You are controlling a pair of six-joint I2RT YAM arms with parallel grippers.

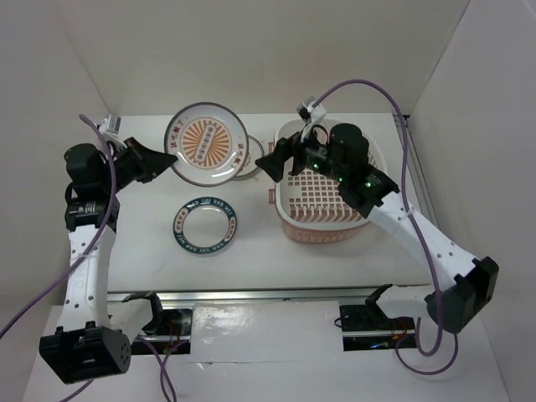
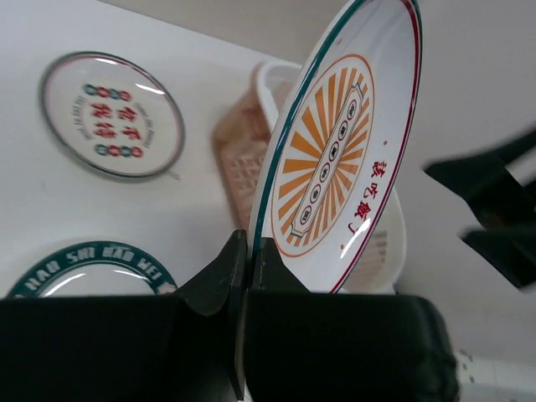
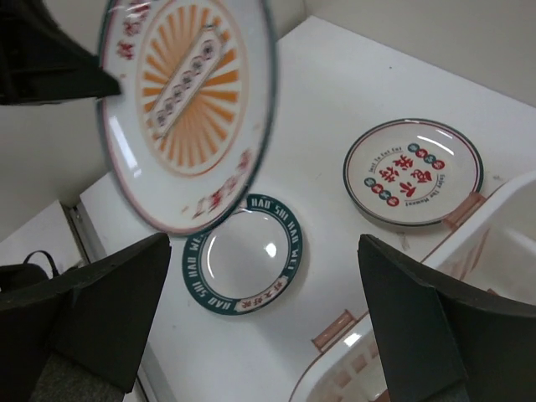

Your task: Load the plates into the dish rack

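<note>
A: Left end effector point(image 2: 245, 251)?
B: Pinched on the rim of the sunburst plate point(image 1: 208, 144), which is held tilted above the counter point(image 1: 276, 251).
A: Right end effector point(image 3: 264, 310)?
B: Spread wide, nothing gripped, seen at the dish rack's point(image 1: 327, 209) 9 o'clock edge.
A: Other plates?
B: Blue-rimmed plate point(image 1: 207, 224) is laid flat at 6 o'clock of the held one. Character plate point(image 3: 413, 172) is laid flat near the rack, possibly touching it.
</note>
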